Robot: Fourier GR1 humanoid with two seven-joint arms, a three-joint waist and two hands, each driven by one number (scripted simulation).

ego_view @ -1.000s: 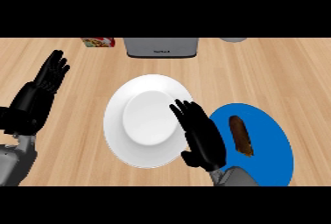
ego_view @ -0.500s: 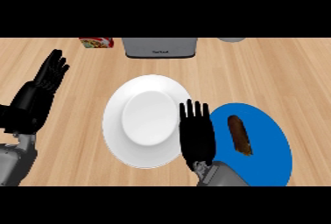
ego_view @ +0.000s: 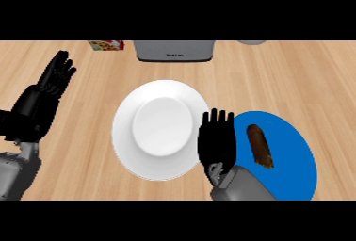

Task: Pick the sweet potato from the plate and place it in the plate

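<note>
Sweet potato (ego_view: pixel 260 146) lying lengthwise on the blue plate (ego_view: pixel 295 160), left of that plate's middle, untouched. Just to its left, right hand (ego_view: pixel 217 141) with fingers straight and pointing up the view, flat and released, holding nothing, poised where the blue plate's left edge meets the right rim of the white plate (ego_view: pixel 161 128); contact with either plate cannot be told. White plate beside the blue one, nothing on it. Far left, left hand (ego_view: pixel 45 101) resting open, fingers up. Along the counter (ego_view: pixel 292 80) top edge, a grey box (ego_view: pixel 173 51) and a small colourful packet (ego_view: pixel 106 45).
</note>
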